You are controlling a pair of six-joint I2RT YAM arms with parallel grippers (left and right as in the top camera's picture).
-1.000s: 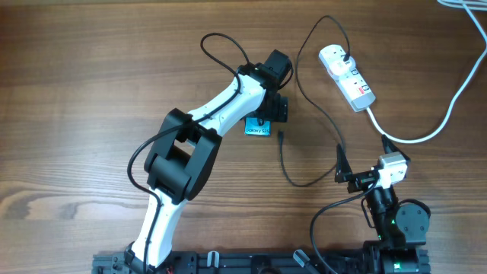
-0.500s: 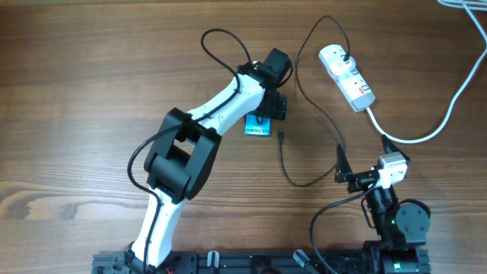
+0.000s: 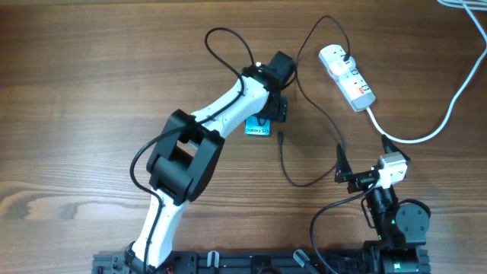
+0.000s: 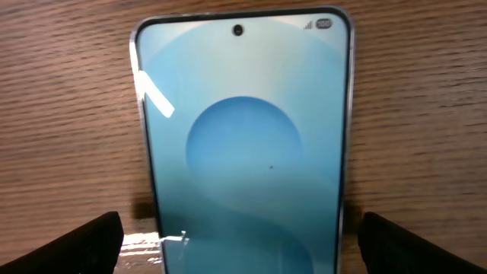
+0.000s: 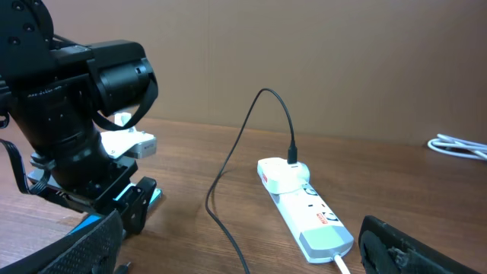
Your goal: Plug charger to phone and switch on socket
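The phone (image 3: 257,129) lies flat on the wooden table with its cyan screen up. It fills the left wrist view (image 4: 243,137). My left gripper (image 3: 272,109) is low over its far end, open, with one finger on each side of the phone (image 4: 242,255). The charger (image 3: 318,113) is a thin black cable plugged into the socket (image 3: 348,76). It loops across the table, and its connector tip (image 3: 280,138) lies loose just right of the phone. My right gripper (image 3: 344,173) is open and empty near its base (image 5: 243,255). It faces the socket (image 5: 304,209) and the cable (image 5: 228,164).
The socket's thick white cord (image 3: 449,106) curves off to the right edge. Another white cable (image 5: 456,146) lies at the far right. The left arm's own black cable (image 3: 228,46) arches above its wrist. Bare wood lies to the left.
The left arm has shifted slightly to the right over the phone. The phone, charger, socket and right arm have not moved.
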